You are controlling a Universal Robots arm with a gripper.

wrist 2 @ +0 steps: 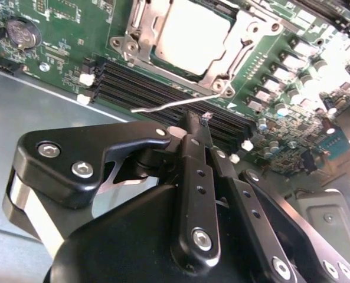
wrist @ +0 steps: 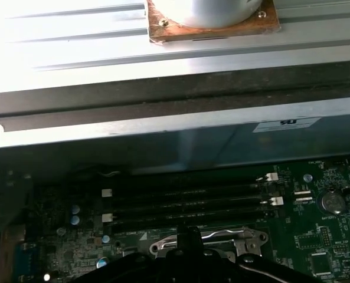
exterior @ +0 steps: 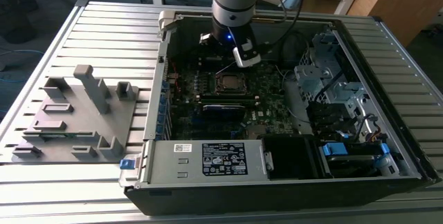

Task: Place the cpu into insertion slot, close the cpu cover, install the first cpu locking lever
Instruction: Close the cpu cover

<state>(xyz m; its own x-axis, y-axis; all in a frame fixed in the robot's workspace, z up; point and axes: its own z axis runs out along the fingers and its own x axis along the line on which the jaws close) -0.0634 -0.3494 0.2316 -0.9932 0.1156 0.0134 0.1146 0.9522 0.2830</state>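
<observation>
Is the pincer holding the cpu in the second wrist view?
No, the cpu lies inside the frame of the cpu cover, apart from the pincer.

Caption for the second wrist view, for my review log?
Gripper, fingers shut, poised at the unlatched wire locking lever; cpu sits under the lowered cpu cover.

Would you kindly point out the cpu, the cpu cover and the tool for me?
cpu [wrist 2: 189, 35], second wrist view, centre of its metal top.
cpu cover [wrist 2: 169, 68], second wrist view, frame edge nearest the tool.
tool [wrist 2: 193, 127], second wrist view, its tip.
</observation>
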